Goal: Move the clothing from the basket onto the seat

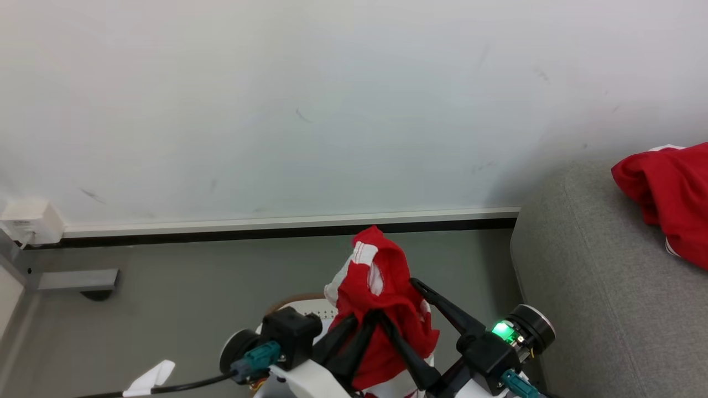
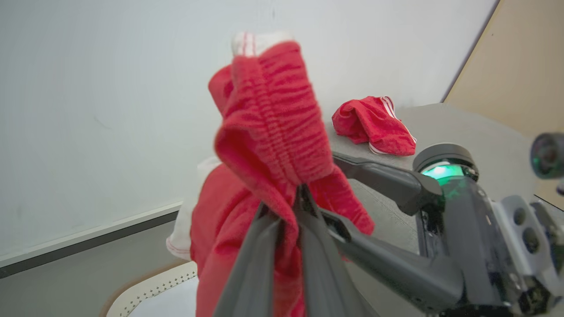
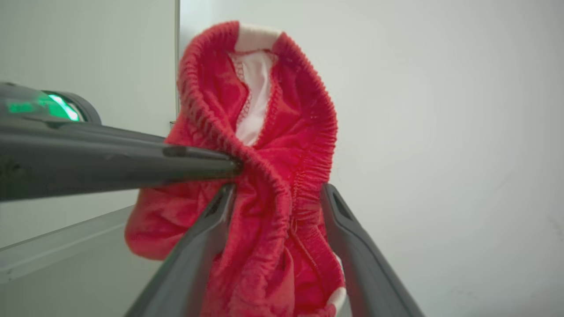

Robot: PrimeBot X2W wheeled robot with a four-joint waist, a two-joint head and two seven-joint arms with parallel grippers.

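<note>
My left gripper (image 1: 371, 317) (image 2: 299, 193) is shut on a bunched piece of red clothing (image 1: 381, 282) (image 2: 269, 127) (image 3: 273, 132) with white trim, held up in the air above the basket (image 1: 301, 305) (image 2: 150, 288). Its dark fingers (image 3: 198, 165) come in from the left of the right wrist view. My right gripper (image 1: 397, 298) (image 3: 278, 189) (image 2: 330, 187) stands open, with one finger on each side of the same hanging garment. A second red garment (image 1: 669, 193) (image 2: 374, 125) lies on the grey seat (image 1: 597, 287) (image 2: 467, 127) to the right.
A white wall (image 1: 332, 110) with a pale baseboard (image 1: 287, 222) stands close ahead. A white socket box (image 1: 30, 221) and a grey bracket (image 1: 77, 279) sit at the left on the grey floor (image 1: 193, 287). A beige panel (image 2: 520, 66) rises past the seat.
</note>
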